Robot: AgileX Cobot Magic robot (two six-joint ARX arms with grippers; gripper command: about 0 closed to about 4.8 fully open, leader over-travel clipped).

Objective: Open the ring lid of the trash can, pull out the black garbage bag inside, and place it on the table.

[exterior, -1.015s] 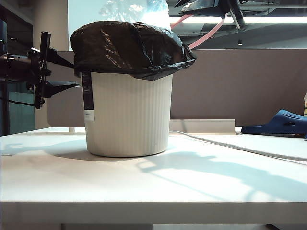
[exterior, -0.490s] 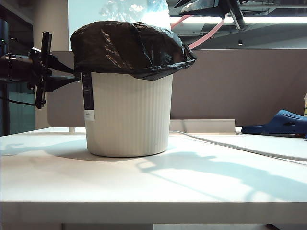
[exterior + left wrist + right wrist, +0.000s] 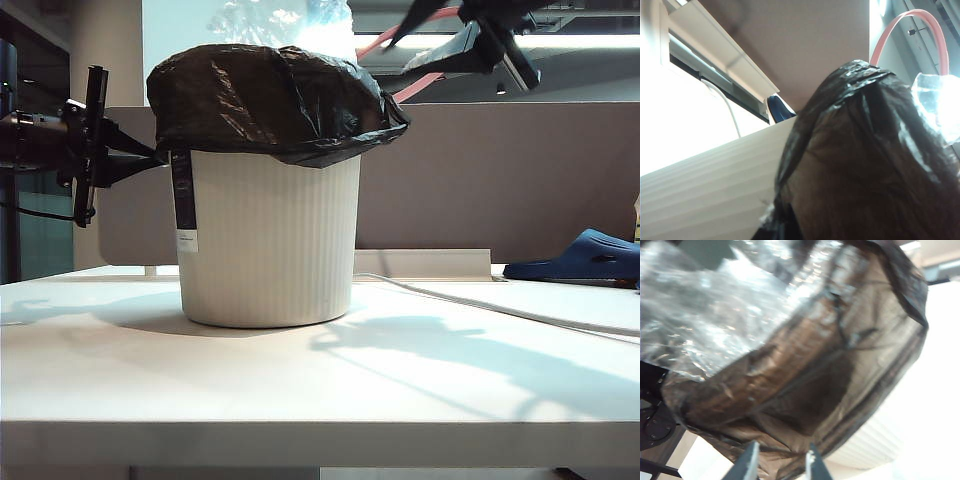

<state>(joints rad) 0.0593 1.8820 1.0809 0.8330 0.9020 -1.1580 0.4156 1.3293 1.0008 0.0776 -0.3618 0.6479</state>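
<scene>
- Garbage bag (image 3: pixel 270 100), black film: folded out over the rim of the trash can (image 3: pixel 268 240), draping the top of the ribbed wall all round. Not yet lifted out.
- Table (image 3: pixel 320 380), white top: bears the trash can just left of centre; bare in front of the can, where the bag is to end up.
- Left gripper (image 3: pixel 150 157): level with the can's rim, on the can's left side. Jaws that stood apart a second ago are now drawn together at the bag's hanging edge, apparently pinching the film. Its wrist view shows bag film (image 3: pixel 865 165) and ribbed wall close up but not the jaws, so the pinch itself cannot be confirmed.
- Right gripper (image 3: pixel 395 60): above the can's rim, on the can's right side. Fingers more spread than a second ago and tilted anew; pale fingertips (image 3: pixel 747 462) stand parted just off the bag, holding nothing.
- Ring lid (image 3: pixel 425 70), pink hoop: raised behind the can, well clear of the rim.
- Reading: lid step judged done; left pinch is the fresh change, but the right gripper has yet to grip the bag before the pull-out.
</scene>
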